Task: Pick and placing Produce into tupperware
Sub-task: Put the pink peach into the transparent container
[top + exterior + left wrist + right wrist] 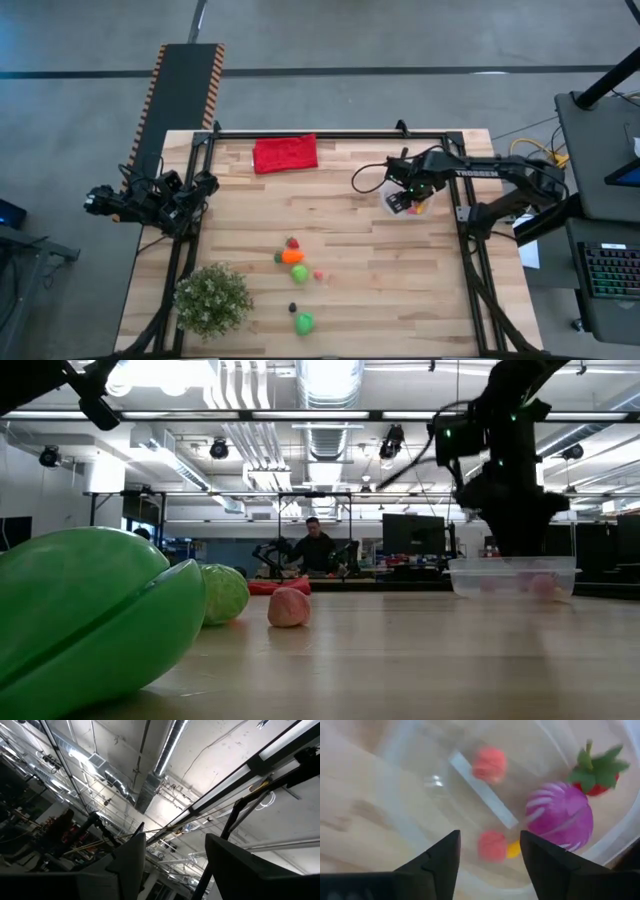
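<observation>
Tupperware (407, 205): I find the clear round tub on the right side of the table, directly under my right gripper (489, 851). In the right wrist view it holds a purple-and-white striped piece (560, 816), a red strawberry with green leaves (596, 774), 2 pinkish-red pieces (489, 763) and a small yellow bit (513, 850).

Right gripper: poised over the tub, its 2 dark fingers apart with a gap between them and nothing clamped.

Produce outside the tub, near the table's middle: an orange piece (293, 256) with a small red piece (292, 243) touching its far side, a green ball (299, 273) just beside it, a tiny red bit (318, 274) near that, then a small dark piece (293, 307) and a larger green piece (304, 323) toward the near edge.

Left gripper (202, 186): I have it parked at the left table edge, well apart from the produce, its fingers spread on nothing, camera facing the ceiling.

Other: red cloth (285, 154) at the far edge; bushy potted plant (212, 299) at the near left corner; a person (316, 547) seated in the room beyond.
</observation>
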`<action>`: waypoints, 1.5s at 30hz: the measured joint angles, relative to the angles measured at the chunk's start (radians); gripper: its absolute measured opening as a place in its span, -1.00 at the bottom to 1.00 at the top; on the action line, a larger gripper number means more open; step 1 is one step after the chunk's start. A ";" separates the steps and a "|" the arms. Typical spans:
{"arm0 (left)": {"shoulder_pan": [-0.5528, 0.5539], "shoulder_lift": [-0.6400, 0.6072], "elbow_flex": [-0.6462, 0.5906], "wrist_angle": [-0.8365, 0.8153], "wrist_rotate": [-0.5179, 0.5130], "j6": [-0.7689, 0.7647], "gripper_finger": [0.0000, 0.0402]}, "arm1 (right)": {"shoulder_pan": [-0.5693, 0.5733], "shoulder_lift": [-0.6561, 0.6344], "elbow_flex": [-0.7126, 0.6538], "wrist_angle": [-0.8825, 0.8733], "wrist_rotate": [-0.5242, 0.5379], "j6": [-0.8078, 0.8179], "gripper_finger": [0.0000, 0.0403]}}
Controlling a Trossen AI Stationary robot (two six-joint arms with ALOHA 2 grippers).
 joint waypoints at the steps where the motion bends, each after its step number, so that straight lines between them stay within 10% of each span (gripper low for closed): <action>1: 0.000 0.000 0.000 0.000 0.000 0.000 -0.04 | 0.011 -0.013 0.017 0.002 -0.001 0.006 -0.02; 20: 0.000 0.000 0.000 -0.002 0.000 0.001 -0.04 | 0.551 0.363 0.435 0.239 -0.053 -0.328 -0.01; 45: 0.000 0.000 0.000 -0.006 0.000 0.000 -0.04 | 0.646 0.790 0.844 0.304 -0.034 -0.581 -0.01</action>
